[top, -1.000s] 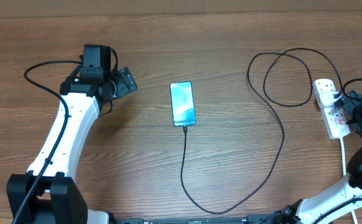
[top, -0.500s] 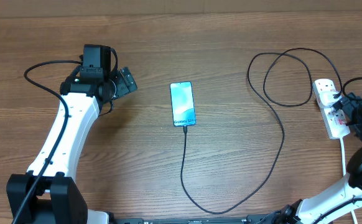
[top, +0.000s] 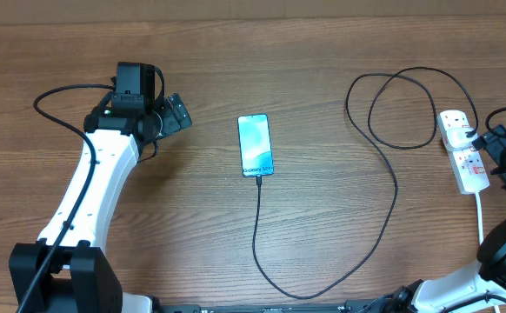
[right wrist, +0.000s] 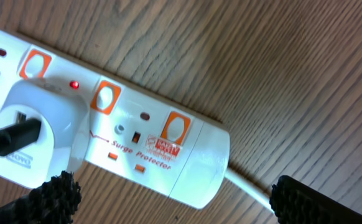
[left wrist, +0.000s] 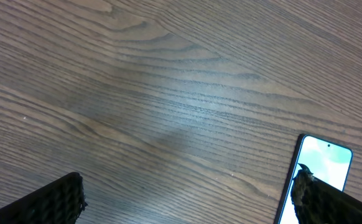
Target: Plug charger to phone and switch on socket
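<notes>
The phone (top: 255, 144) lies flat mid-table, its cyan screen lit, and its edge shows in the left wrist view (left wrist: 323, 167). The charger (top: 256, 217), a thin black cable, has its tip in the phone's bottom end. It runs down, curves right and loops up to the socket (top: 462, 149). In the right wrist view the socket (right wrist: 150, 140) is a white strip with orange switches, a small red light lit, and a white plug (right wrist: 38, 127) holding the black cable. My right gripper (right wrist: 175, 208) hangs open over the strip's cord end. My left gripper (top: 176, 113) stands open left of the phone.
The strip's thick white cord (top: 481, 217) runs down toward the table's front edge on the right. The charger's big loop (top: 401, 109) lies between the phone and the strip. Bare wood lies under the left gripper (left wrist: 187, 205).
The right gripper has drawn back slightly to the right, off the strip. The left arm, phone and cable have not moved.
</notes>
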